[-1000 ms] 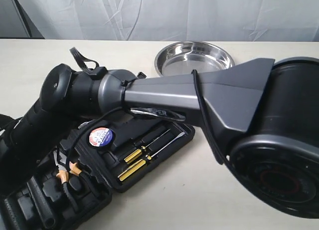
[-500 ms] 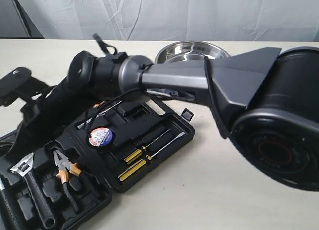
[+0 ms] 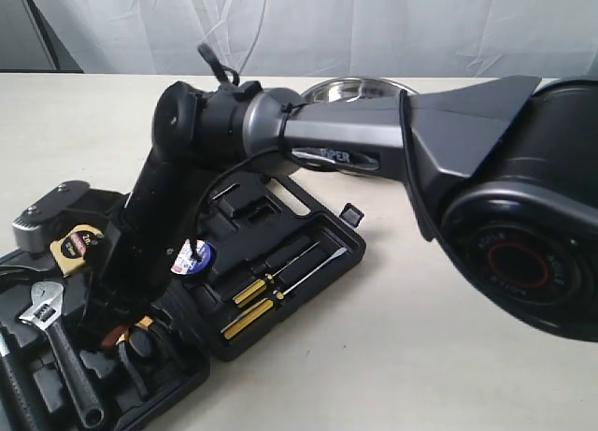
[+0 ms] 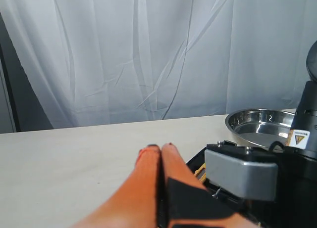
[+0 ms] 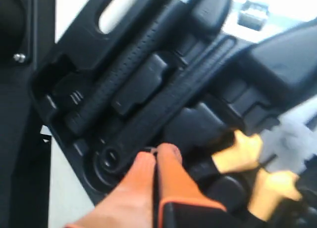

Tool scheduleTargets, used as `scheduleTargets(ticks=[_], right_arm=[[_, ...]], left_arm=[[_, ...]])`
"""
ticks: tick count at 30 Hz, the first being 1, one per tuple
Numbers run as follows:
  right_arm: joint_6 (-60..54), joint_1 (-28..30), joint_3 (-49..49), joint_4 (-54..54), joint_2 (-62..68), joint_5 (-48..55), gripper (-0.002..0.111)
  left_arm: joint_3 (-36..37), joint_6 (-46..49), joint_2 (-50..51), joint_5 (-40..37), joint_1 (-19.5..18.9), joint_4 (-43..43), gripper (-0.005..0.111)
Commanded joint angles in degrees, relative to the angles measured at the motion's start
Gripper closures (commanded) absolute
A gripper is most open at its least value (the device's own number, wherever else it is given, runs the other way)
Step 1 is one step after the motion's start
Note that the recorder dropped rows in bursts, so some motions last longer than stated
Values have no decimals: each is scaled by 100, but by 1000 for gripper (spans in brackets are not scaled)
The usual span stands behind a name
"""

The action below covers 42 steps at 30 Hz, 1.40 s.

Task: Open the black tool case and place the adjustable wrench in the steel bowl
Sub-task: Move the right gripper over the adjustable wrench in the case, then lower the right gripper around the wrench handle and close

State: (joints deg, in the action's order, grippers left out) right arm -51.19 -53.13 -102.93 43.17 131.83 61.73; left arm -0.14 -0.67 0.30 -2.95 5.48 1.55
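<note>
Exterior view | black tool case [image 3: 322,227] open; adjustable wrench [image 3: 58,347] in recess

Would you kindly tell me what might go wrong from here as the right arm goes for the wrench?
1. The right gripper is shut, close over the open black tool case, right beside the orange-handled pliers. It may snag them instead of the adjustable wrench.
2. The wrench lies in a moulded recess, so the fingers may slip off.
3. The steel bowl sits behind the arm, so the carry could clip its rim.
</note>
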Motion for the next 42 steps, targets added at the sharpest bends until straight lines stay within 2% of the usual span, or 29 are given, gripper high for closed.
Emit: scheduleTargets(ticks=[1, 5, 16, 18, 19, 21, 22, 24, 33, 35, 39, 42], right_arm=[[366, -300, -18, 97, -11, -722, 109], [1511, -446, -18, 70, 131, -1636, 109], [1795, -585, -18, -132, 364, -2105, 108], [1860, -585, -18, -121, 364, -2186, 95], [1887, -585, -18, -132, 364, -2214, 80], [2171, -585, -18, -265, 364, -2345, 58], [2379, -585, -18, -402, 364, -2384, 57], [2633, -607, -18, -750, 379, -2417, 59], [3167, -763, -18, -1051, 611, -2531, 62], [3345, -763, -18, -1306, 611, -2451, 72], [3344, -763, -18, -1523, 611, -2127, 109], [3344, -752, -18, -1550, 611, -1953, 108]], left_arm=[[14, -25, -30, 3, 37, 59, 107], [14, -25, -30, 3, 37, 59, 107], [14, -25, -30, 3, 37, 59, 107], [14, -25, -30, 3, 37, 59, 107], [14, -25, -30, 3, 37, 59, 107], [14, -25, -30, 3, 37, 59, 107], [14, -25, -30, 3, 37, 59, 107], [14, -25, -30, 3, 37, 59, 107], [14, -25, -30, 3, 37, 59, 107], [14, -25, -30, 3, 37, 59, 107], [14, -25, -30, 3, 37, 59, 107], [14, -25, -30, 3, 37, 59, 107]])
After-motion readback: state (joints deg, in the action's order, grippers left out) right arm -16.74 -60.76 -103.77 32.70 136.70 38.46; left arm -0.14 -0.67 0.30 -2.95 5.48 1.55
